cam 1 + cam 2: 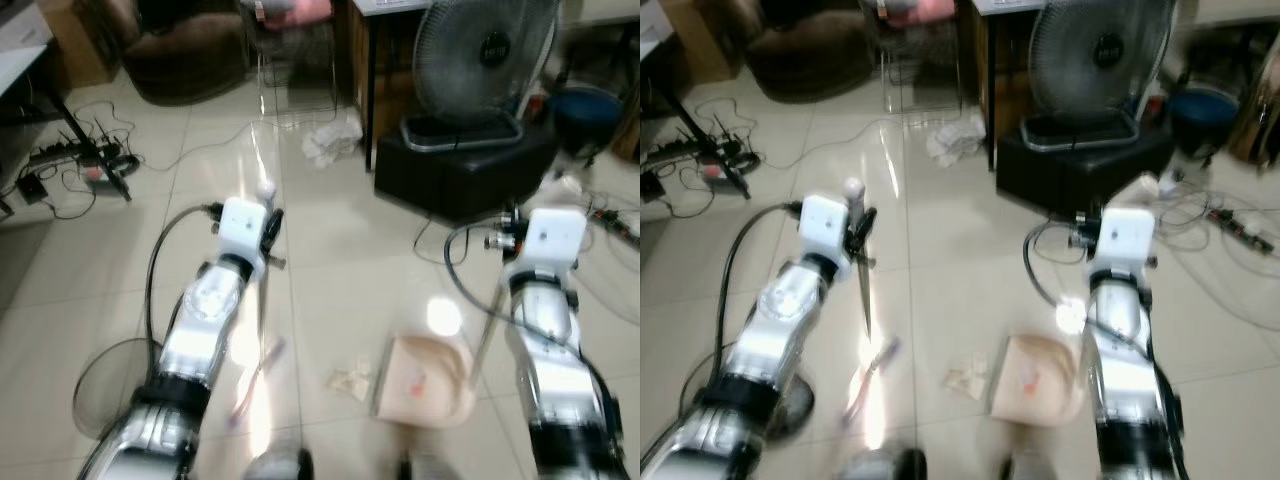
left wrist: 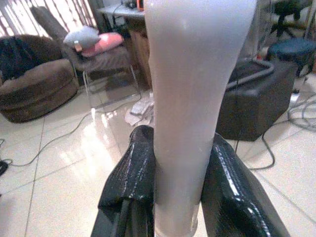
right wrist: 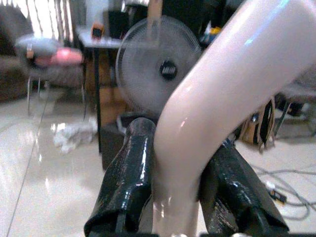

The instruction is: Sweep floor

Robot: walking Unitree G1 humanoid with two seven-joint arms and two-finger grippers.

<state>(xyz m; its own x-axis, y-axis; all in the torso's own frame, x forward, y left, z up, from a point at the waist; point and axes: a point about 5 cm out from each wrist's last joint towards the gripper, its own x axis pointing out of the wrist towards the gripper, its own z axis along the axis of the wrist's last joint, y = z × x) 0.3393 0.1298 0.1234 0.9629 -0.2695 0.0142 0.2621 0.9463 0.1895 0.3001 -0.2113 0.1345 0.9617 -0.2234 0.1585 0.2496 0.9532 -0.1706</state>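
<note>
Left eye view, pink dustpan point(image 1: 428, 382) holding no visible debris, left pincer point(image 2: 185, 192) pinching broom handle point(image 2: 190, 98), right pincer point(image 3: 182, 197) pinching dustpan handle point(image 3: 217, 98)

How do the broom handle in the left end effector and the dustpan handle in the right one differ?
The broom handle is straight and whitish; the dustpan handle bends and looks pinkish. Both are smooth, glossy, and clamped between black fingers, by the left end effector and the right end effector.

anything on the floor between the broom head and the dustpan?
Yes: a small crumpled scrap of litter lies on the tile between the broom head and the pink dustpan, just off the pan's open edge. Seen in both eye views.
</note>
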